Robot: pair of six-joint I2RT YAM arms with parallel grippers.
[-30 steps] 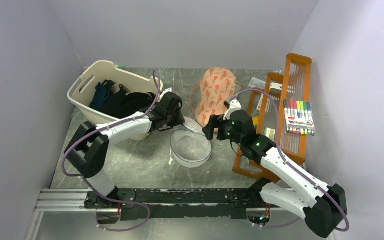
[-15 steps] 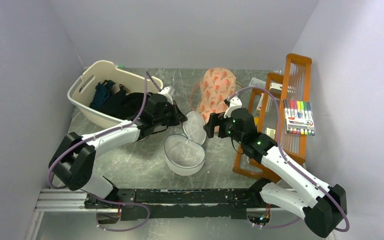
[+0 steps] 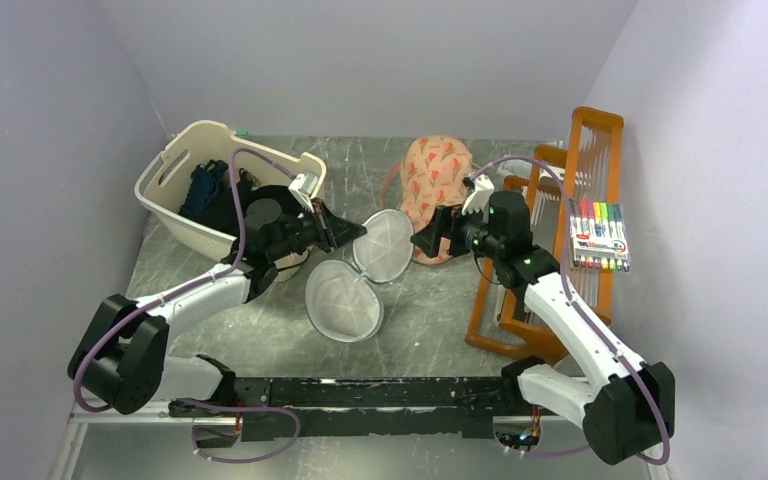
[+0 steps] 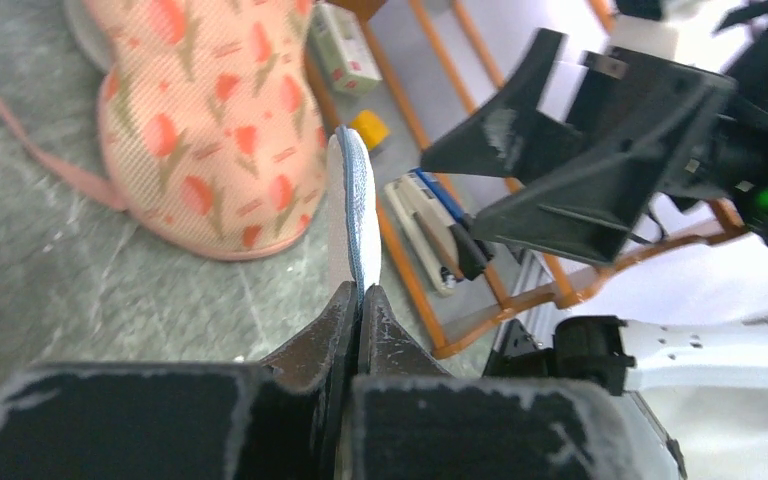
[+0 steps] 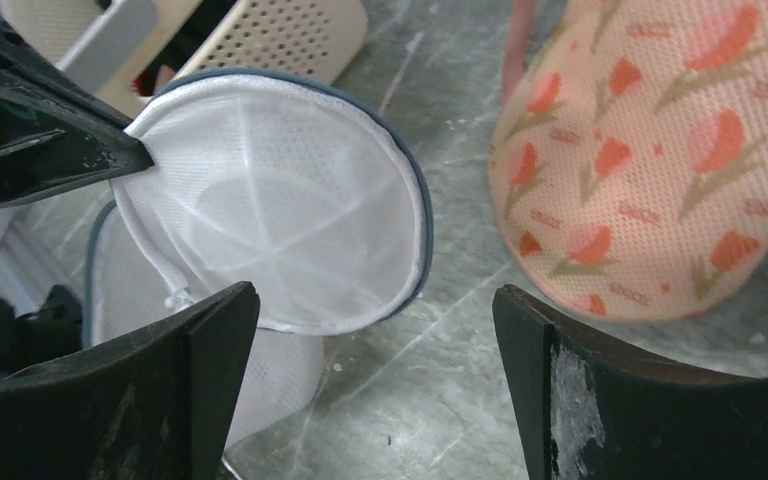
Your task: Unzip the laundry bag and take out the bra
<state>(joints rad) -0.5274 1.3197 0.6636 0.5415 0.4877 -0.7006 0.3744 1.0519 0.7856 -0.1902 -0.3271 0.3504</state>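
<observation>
The white mesh laundry bag (image 3: 343,300) hangs open above the table, its round lid (image 3: 385,245) raised on edge. My left gripper (image 3: 358,232) is shut on the lid's greyish rim (image 4: 355,215), seen edge-on above my left fingertips (image 4: 360,290). My right gripper (image 3: 422,240) is open and empty, just right of the lid (image 5: 280,230), and apart from it. Inside the bag (image 5: 270,370) only white mesh shows. Dark clothing (image 3: 222,208) lies in the basket, partly behind my left arm. I cannot pick out the bra.
The cream slotted basket (image 3: 175,170) stands at the back left. The orange patterned fabric piece (image 3: 438,175) lies behind my right gripper. An orange wooden rack (image 3: 560,250) with a pack of markers (image 3: 597,235) stands on the right.
My left gripper has pulled the lid up, opening the bag. The bag's base has moved slightly left. My right gripper has moved slightly back.
</observation>
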